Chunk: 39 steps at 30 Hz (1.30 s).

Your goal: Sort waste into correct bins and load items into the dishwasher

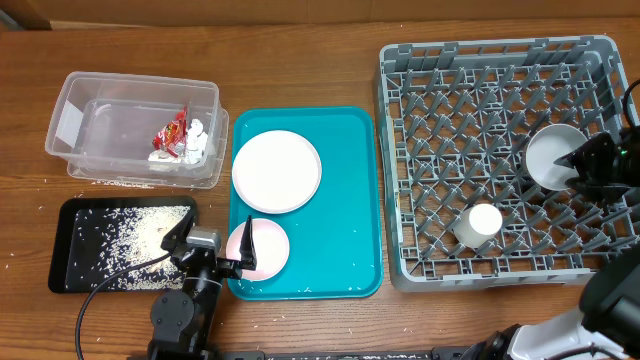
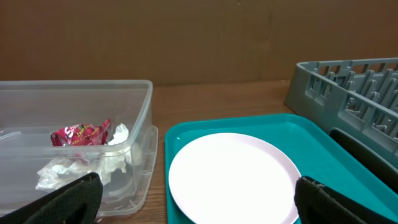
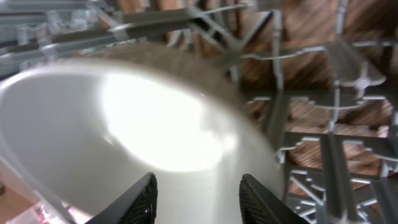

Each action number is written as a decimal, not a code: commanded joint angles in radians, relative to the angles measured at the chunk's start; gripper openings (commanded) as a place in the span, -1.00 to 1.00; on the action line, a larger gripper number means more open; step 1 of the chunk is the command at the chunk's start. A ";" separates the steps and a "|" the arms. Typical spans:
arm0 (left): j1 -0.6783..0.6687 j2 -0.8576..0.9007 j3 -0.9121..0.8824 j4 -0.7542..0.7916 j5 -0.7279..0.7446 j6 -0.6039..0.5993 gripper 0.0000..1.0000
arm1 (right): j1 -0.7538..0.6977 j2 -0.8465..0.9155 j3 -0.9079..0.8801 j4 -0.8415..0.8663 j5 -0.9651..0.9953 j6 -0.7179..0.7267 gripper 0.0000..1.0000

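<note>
- Gaping wide, the left gripper (image 1: pixel 213 242) holds nothing; in its wrist view both dark fingers (image 2: pixel 62 202) sit at the bottom corners with the large white plate (image 2: pixel 233 177) showing in the gap between them
- from overhead it hovers at the near edge of the table (image 1: pixel 300 60), over the seam between the black tray (image 1: pixel 70 250) and the teal tray (image 1: pixel 350 200); one fingertip is over the small pink plate (image 1: pixel 265 250)
- the right gripper (image 3: pixel 198 199) has its jaws parted part-way; the white bowl (image 3: pixel 155 118) fills the gap as one smooth, blurred surface, with no rim pinched between the tips, so it grips nothing that I can see
- from overhead that gripper sits at the bowl's right edge; the bowl lies in the grey dish rack (image 1: pixel 500 60), toward its right side
- a white cup (image 1: pixel 483 222) is also in the rack, nearer the front and left of the bowl, well apart from it
- the large white plate lies at the far end of the teal tray, the pink plate at the near left corner; the two are just beside each other
- scattered rice (image 1: pixel 125 235) covers the black tray
- the clear bin (image 1: pixel 90 100) stands behind the black tray, beside the teal tray; it holds a red wrapper (image 1: pixel 170 130) and crumpled white tissue (image 1: pixel 197 142) against its right wall
</note>
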 commanded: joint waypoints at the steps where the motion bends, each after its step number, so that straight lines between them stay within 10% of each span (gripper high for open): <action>1: 0.011 -0.005 -0.004 -0.002 -0.003 -0.018 1.00 | -0.001 -0.126 0.022 -0.014 -0.061 -0.050 -0.09; 19: 0.011 -0.005 -0.004 -0.002 -0.003 -0.018 1.00 | -0.002 -0.126 -0.151 0.150 0.128 0.116 -0.04; 24: 0.011 -0.005 -0.004 -0.002 -0.003 -0.018 1.00 | -0.001 -0.124 -0.225 0.235 0.108 0.161 -0.17; 31: 0.011 -0.005 -0.004 -0.002 -0.003 -0.018 1.00 | -0.001 -0.133 -0.237 0.271 0.109 0.159 -0.91; 39: 0.011 -0.005 -0.004 -0.002 -0.003 -0.018 1.00 | 0.046 -0.328 -0.163 0.172 0.204 0.126 -0.92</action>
